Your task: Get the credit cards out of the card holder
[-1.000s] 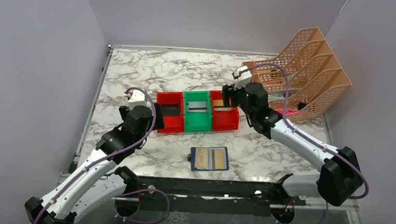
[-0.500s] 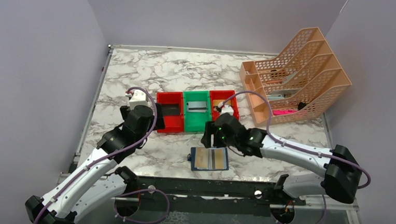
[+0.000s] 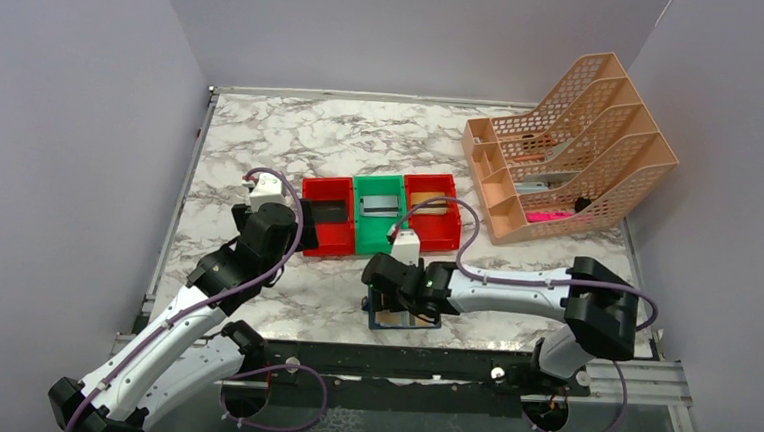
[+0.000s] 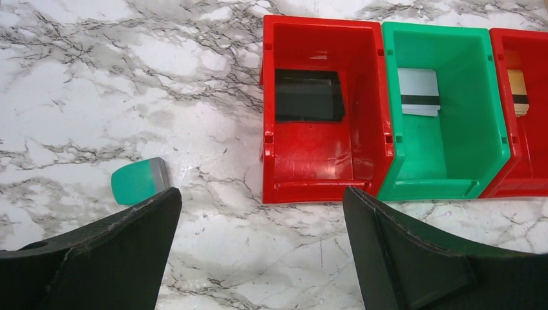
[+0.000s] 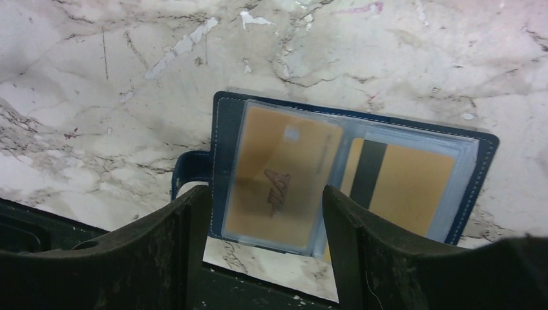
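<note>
The navy card holder (image 5: 223,129) lies open at the table's near edge, also in the top view (image 3: 414,321). Its clear pockets hold two gold cards, one face up (image 5: 278,177) and one (image 5: 404,187) showing a black stripe. My right gripper (image 5: 262,213) is open right above the holder's left half, its jaws on either side of the left pocket; in the top view it (image 3: 393,302) covers most of the holder. My left gripper (image 4: 262,213) is open and empty over bare marble. A black card (image 4: 309,95), a silver card (image 4: 419,92) and a gold card (image 4: 517,92) lie in the bins.
Two red bins (image 3: 330,215) (image 3: 432,214) flank a green bin (image 3: 379,216) mid-table. A small teal block (image 4: 139,181) lies left of them. An orange mesh file rack (image 3: 573,138) stands at the back right. A black rail (image 3: 399,362) runs along the near edge.
My right arm swung from the right red bin down to the card holder and now hovers over its left half. The left arm has not moved.
</note>
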You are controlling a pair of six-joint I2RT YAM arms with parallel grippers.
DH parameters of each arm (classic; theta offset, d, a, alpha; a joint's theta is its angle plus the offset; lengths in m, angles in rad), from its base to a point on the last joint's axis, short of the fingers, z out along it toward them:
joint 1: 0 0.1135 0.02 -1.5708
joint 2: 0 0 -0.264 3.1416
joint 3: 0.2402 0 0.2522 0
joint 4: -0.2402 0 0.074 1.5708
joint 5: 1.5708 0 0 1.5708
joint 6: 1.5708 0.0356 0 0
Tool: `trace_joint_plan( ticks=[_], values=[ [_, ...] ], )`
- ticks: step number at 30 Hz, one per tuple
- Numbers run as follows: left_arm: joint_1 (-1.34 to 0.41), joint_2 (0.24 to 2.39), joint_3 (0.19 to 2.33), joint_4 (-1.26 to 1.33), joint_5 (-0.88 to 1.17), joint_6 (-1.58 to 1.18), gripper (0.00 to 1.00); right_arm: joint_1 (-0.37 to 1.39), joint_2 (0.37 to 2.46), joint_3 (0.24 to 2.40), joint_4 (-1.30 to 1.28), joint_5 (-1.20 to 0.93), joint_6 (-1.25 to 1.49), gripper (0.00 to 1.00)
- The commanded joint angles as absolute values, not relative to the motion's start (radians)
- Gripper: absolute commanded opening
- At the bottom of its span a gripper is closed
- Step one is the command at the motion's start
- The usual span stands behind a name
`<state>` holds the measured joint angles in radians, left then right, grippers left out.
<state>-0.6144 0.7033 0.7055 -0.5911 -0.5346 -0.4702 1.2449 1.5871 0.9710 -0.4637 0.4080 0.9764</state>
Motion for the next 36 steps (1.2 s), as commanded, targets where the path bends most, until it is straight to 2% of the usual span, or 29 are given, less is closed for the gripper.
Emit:
trace_joint_plan(
  ticks=[1, 8, 22, 26, 32, 36],
  values=[
    [-0.610, 0.691, 0.705, -0.593, -0.516, -0.463, 0.99, 1.273, 1.651, 1.035, -0.512, 0.462, 1.011, 0.68],
    [-0.610, 0.689, 0.705, -0.593, -0.518, -0.462, 0.99, 1.283, 1.743, 1.111, -0.596, 0.483, 1.022, 0.69],
    [-0.609, 0.692, 0.704, -0.593, -0.514, -0.462, 0.99, 1.287, 1.775, 1.126, -0.608, 0.486, 1.034, 0.60],
    [-0.609, 0.692, 0.704, -0.593, -0.514, -0.462, 0.99, 1.286, 1.746, 1.104, -0.580, 0.483, 1.039, 0.60],
    [-0.609, 0.692, 0.703, -0.593, -0.510, -0.465, 0.99, 1.287, 1.664, 1.019, -0.439, 0.429, 1.011, 0.51],
    [-0.609, 0.691, 0.703, -0.593, -0.508, -0.464, 0.99, 1.286, 1.628, 0.990, -0.419, 0.430, 1.019, 0.49]
  ],
)
